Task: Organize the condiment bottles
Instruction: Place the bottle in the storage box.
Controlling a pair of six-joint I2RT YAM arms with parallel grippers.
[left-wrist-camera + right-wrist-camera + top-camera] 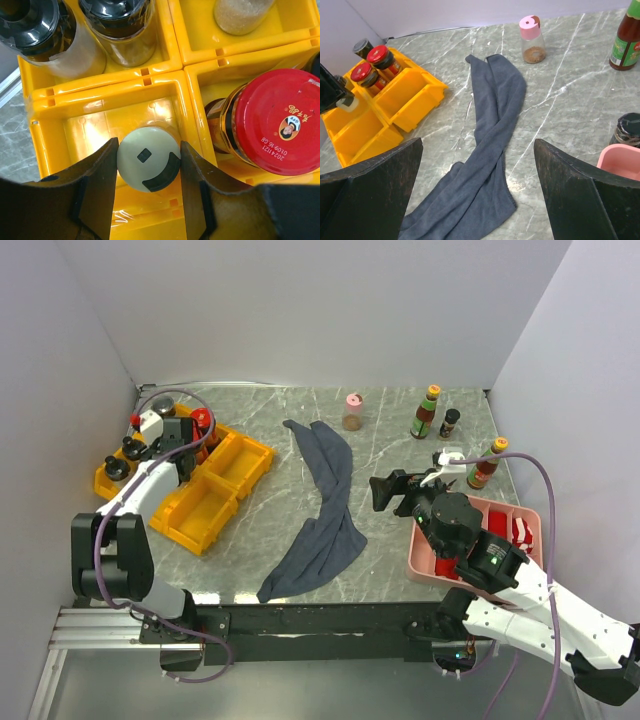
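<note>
The condiment bottles (352,415) all stand upright, long axes vertical and caps up. They are in two groups: some in the yellow bins (215,502) at the left of the marble table (250,410), the rest loose at its far right. A grey-blue cloth (325,510) lies crumpled in a long strip between the groups, running from far to near. The pink tray (428,562) sits at the near right, partly under the right arm.

The right gripper (477,145) hovers over the table between the cloth and the pink tray, jaws spread wide with nothing between them. The left gripper (149,147) reaches down into one bin compartment. Its jaws are narrowed onto a pale-capped bottle (145,167), with one finger (97,190) touching each side of the cap. That bottle's cap faces the wrist camera. Whether its base rests on the bin floor I cannot tell.

A red-lidded jar (277,120) stands in the compartment just beside it. Two black-capped bottles (35,25) share the compartment beyond.

Among the loose ones, a slim orange-capped sauce bottle (426,412) stands at the far edge. A second sauce bottle (483,468) is close to the pink tray's far corner. The pink-capped shaker (531,37) stands alone near the cloth's far end. A tiny black-capped bottle (450,422) stands just beside the far sauce bottle.
</note>
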